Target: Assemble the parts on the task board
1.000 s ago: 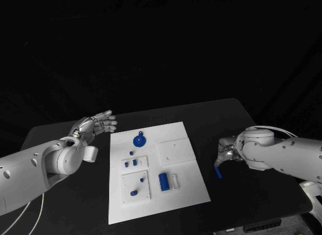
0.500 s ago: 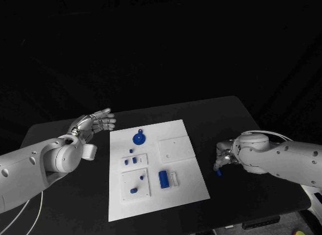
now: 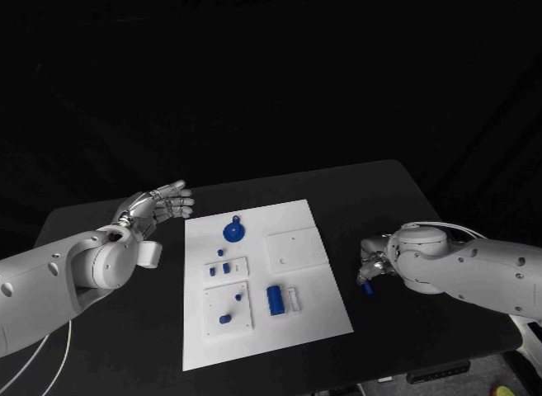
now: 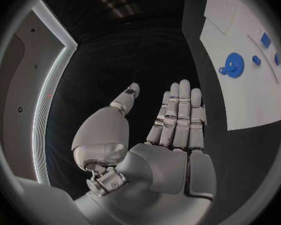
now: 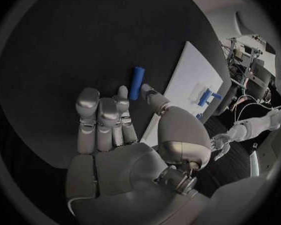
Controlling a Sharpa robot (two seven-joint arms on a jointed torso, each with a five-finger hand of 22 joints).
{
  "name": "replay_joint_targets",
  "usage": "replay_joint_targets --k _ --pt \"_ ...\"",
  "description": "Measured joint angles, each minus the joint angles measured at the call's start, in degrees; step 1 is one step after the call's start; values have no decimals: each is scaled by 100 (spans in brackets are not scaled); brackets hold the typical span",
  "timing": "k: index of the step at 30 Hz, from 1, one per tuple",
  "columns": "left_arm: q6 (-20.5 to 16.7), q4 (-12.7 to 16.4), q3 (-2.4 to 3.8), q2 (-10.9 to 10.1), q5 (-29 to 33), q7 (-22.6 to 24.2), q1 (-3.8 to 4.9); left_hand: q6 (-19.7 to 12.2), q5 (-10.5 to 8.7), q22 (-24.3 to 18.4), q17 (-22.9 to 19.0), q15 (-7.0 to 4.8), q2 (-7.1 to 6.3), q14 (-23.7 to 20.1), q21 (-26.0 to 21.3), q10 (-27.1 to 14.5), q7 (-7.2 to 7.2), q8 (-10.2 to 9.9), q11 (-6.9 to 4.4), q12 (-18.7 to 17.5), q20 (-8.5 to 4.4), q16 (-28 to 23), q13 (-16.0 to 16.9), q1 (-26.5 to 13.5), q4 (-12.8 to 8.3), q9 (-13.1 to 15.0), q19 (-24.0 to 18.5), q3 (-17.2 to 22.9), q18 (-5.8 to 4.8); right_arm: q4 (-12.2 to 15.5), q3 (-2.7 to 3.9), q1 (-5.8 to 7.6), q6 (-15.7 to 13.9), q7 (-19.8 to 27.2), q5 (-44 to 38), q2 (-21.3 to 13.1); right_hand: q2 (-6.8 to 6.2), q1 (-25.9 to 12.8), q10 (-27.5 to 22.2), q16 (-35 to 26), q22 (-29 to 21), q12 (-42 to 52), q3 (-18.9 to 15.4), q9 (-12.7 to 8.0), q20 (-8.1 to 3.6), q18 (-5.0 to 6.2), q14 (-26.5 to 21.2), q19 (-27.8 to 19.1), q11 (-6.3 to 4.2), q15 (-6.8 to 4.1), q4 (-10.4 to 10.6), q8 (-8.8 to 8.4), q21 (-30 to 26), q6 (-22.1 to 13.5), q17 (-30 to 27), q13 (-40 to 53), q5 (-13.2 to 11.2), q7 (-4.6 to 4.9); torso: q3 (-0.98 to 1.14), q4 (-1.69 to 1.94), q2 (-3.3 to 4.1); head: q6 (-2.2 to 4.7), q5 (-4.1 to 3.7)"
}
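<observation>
The white task board (image 3: 297,219) lies in the middle of the black table and carries several blue parts, among them a round disc (image 3: 233,232) and an upright block (image 3: 275,299). A loose blue cylinder (image 3: 367,288) lies on the table just right of the board. My right hand (image 3: 373,266) hovers over its far end with the fingers curled and nothing in them. In the right wrist view the cylinder (image 5: 137,82) lies just past the fingertips (image 5: 122,93). My left hand (image 3: 155,205) is held flat and open, left of the board's far corner.
White inset plates (image 3: 297,249) sit on the board, one bare and others holding small blue pieces (image 3: 227,267). The left wrist view shows the disc (image 4: 233,64) on the board (image 4: 240,100) beyond my left hand (image 4: 172,130). Dark table surrounds the board.
The right arm has shifted slightly and its hand stays beside the blue cylinder, which has not moved. The left hand is nearly where it was.
</observation>
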Motion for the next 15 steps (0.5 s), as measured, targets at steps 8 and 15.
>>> replay_joint_targets --k 8,15 --pt "1 6 0 -9 0 -3 1 0 0 -1 -1 0 0 0 0 0 0 0 0 0 0 0 0 0 3 0 0 3 0 -57 63 -131 -137 -65 -230 116 176 128 21 0 5 -25 32 199 34 -3 -3 -11 22 -7 -205 605 32 44 7 0 0 -22 0 2 -1 -7 -9" --pt "1 8 0 -21 0 -7 0 0 0 4 5 0 0 0 0 0 0 0 0 0 0 0 1 0 3 -5 0 3 0 -43 92 -204 -253 -163 -378 193 135 334 43 0 4 -28 70 198 53 -4 -5 -29 2 -9 -223 777 66 70 12 0 9 -50 -2 2 -1 -30 0"
